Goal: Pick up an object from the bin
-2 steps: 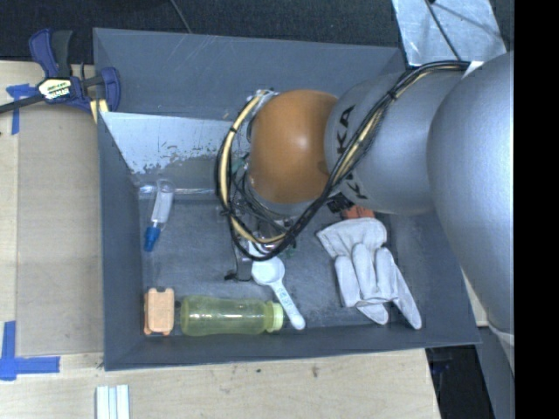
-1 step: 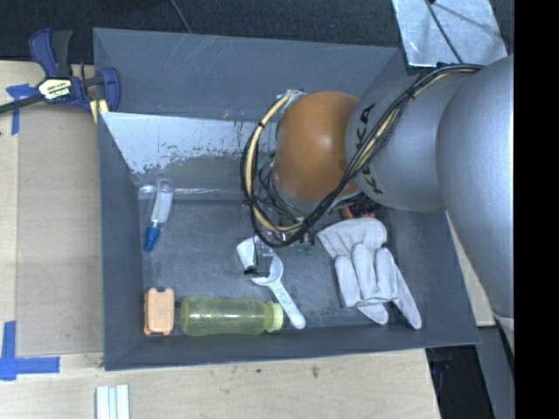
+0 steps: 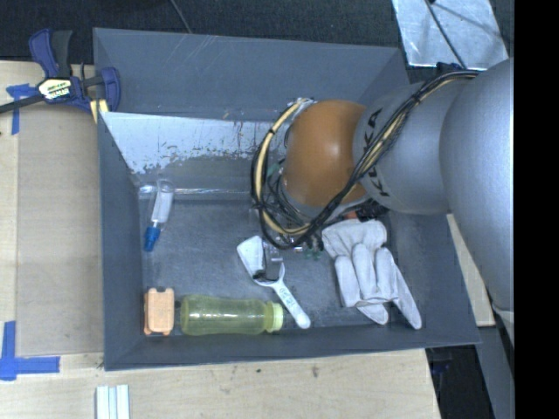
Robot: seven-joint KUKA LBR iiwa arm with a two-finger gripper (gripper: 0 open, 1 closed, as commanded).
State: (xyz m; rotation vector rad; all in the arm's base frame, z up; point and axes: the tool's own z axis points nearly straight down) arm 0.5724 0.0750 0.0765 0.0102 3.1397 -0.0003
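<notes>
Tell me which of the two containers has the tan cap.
The yellow-green bottle along the bin's lower wall; the small clear tube at left is blue-tipped.

A clear yellow-green bottle (image 3: 229, 315) lies on its side low in the view, with a small orange block (image 3: 159, 312) touching its left end. Well apart, above and to the left, lies a slim clear tube with a blue tip (image 3: 158, 216), slightly tilted. A crumpled white fabric bundle (image 3: 371, 269) rests at the right.
</notes>
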